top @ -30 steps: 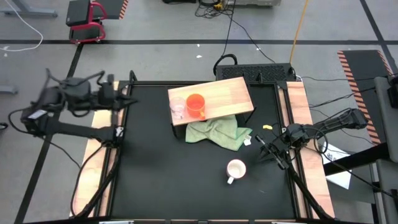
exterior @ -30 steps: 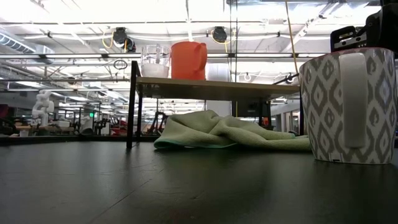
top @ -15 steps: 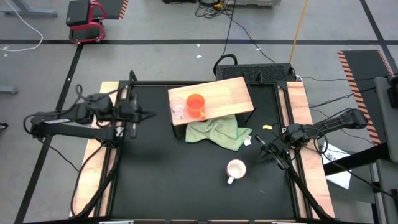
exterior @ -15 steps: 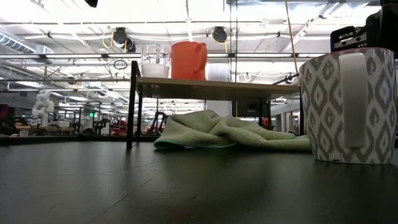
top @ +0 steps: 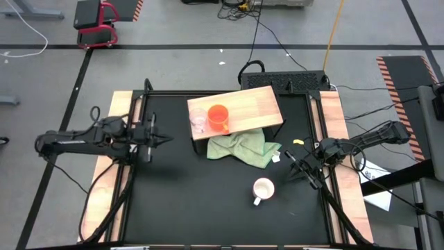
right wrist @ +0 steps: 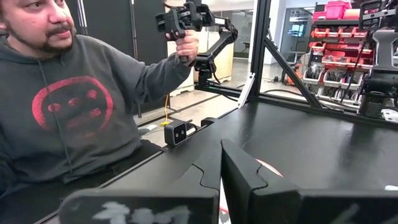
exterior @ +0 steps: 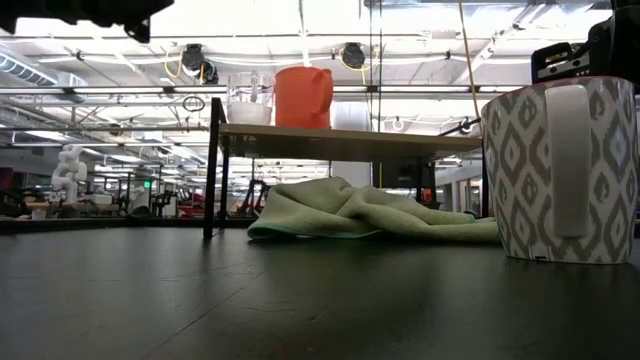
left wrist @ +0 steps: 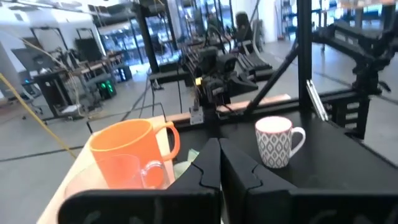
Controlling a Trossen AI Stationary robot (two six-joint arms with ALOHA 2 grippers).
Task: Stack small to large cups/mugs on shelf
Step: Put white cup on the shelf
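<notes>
While our left gripper (top: 161,136) sits clenched empty beside our shelf (top: 260,104), orange mug (top: 218,116) up top, right gripper (top: 294,164) clenched near white mug (top: 263,188).

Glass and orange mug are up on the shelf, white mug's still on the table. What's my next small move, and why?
Probably open the right gripper and ease it toward the white mug, the only cup not on the shelf. That gripper sits close beside it with fingers shut, while the left gripper waits beside the shelf. The glass cup and orange mug fill the shelf's left end, leaving bare board beside them.
</notes>
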